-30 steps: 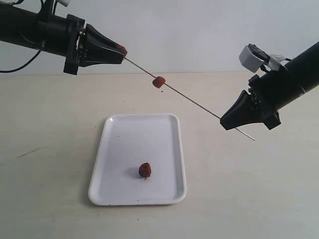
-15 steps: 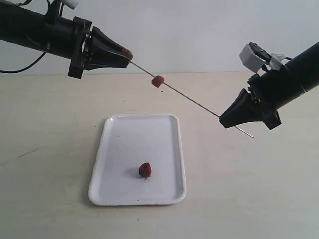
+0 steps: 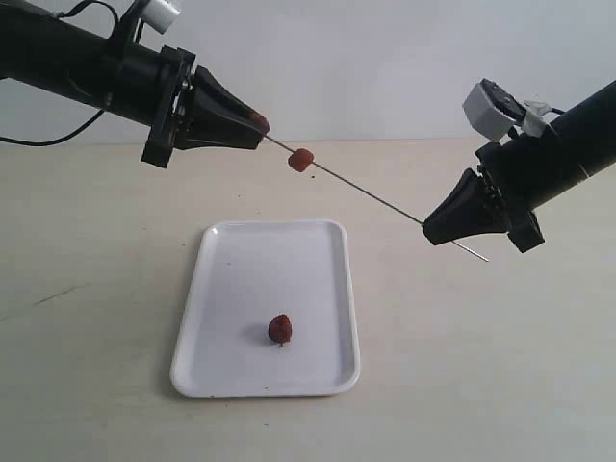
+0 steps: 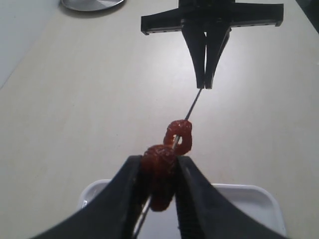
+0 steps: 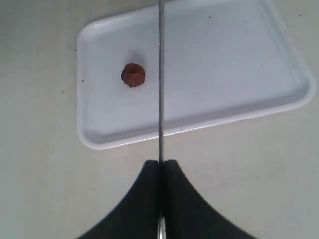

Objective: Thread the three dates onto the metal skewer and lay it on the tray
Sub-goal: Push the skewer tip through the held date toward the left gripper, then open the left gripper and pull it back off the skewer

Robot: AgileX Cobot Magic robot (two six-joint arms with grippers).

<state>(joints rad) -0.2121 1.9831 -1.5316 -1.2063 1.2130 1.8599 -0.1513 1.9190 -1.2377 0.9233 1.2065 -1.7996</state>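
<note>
Toward the upper left of the frame, my left gripper (image 3: 258, 122) has advanced to the right along the skewer (image 3: 375, 194) over the last second. Its jaws are clamped on the pinched date (image 4: 158, 174). The gap to the threaded date (image 3: 301, 160) has closed from wide to small, and in the left wrist view the two fruits sit just beside each other, possibly touching. The rod shows between the fingers below the pinched date, so I judge this fruit to be pierced and sliding down the rod. At the right of the frame, my right gripper (image 3: 430, 229) has its jaws pressed together on the skewer near its lower end, with a short stub protruding past them. The loose date (image 3: 280, 328) lies on the tray (image 3: 231, 289), at lower centre. Status: two fruits on the rod, one outstanding, and the skewer not yet laid down.
</note>
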